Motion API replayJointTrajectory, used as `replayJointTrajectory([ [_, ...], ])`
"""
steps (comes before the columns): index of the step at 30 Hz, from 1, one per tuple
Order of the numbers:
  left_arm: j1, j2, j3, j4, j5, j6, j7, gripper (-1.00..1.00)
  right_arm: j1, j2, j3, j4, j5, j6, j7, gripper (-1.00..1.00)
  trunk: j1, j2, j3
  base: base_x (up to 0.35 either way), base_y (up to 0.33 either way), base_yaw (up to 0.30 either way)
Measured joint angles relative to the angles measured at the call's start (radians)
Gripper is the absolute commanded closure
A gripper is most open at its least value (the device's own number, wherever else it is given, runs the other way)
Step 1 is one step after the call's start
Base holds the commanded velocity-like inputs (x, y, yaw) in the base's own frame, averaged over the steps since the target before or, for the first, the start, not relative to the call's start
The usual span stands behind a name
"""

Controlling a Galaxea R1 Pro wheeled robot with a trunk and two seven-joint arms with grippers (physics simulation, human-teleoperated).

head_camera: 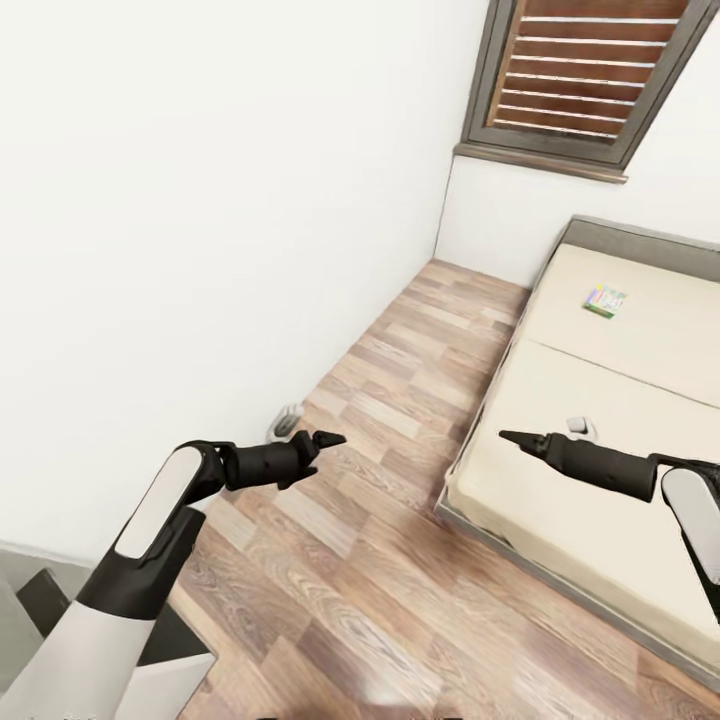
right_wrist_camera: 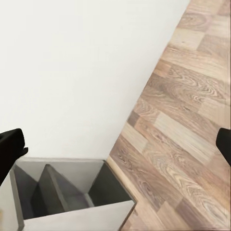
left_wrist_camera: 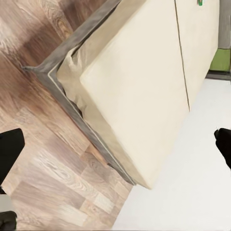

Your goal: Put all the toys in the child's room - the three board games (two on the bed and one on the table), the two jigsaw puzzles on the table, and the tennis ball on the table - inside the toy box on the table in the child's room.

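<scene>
The bed (head_camera: pixel 600 480) filled the right side of the head view, with its long axis running away toward the window wall, and an open strip of wood floor (head_camera: pixel 400 420) lay between it and the white wall on the left. One small board game (head_camera: pixel 605 300) lay flat on the far part of the mattress, well apart from both arms. The right gripper (head_camera: pixel 512 437) hung over the near mattress corner and was nearer to the game; the left gripper (head_camera: pixel 325 440) hung over the floor. Both held nothing, with fingers spread wide apart in the wrist views.
</scene>
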Motion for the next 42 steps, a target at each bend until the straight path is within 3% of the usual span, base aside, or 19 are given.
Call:
replayJointTrajectory([
  [5, 0.003, 0.030, 0.034, 0.020, 0.001, 0.000, -0.003, -1.00, -0.022, 0.016, 0.034, 0.039, 0.000, 0.000, -0.025, -1.00, 0.000, 0.000, 0.002, 0.000, 0.000, -0.293],
  [12, 0.017, 0.045, 0.069, 0.034, 0.000, 0.000, -0.005, -1.00, -0.037, 0.026, 0.066, 0.059, 0.002, 0.000, -0.037, -1.00, 0.000, 0.000, 0.004, 0.000, 0.000, -0.193],
  [42, 0.026, 0.053, 0.103, 0.048, 0.000, -0.001, -0.006, -1.00, -0.041, 0.032, 0.085, 0.033, 0.003, 0.000, -0.075, -1.00, 0.000, 0.000, 0.040, 0.000, 0.000, -0.091],
])
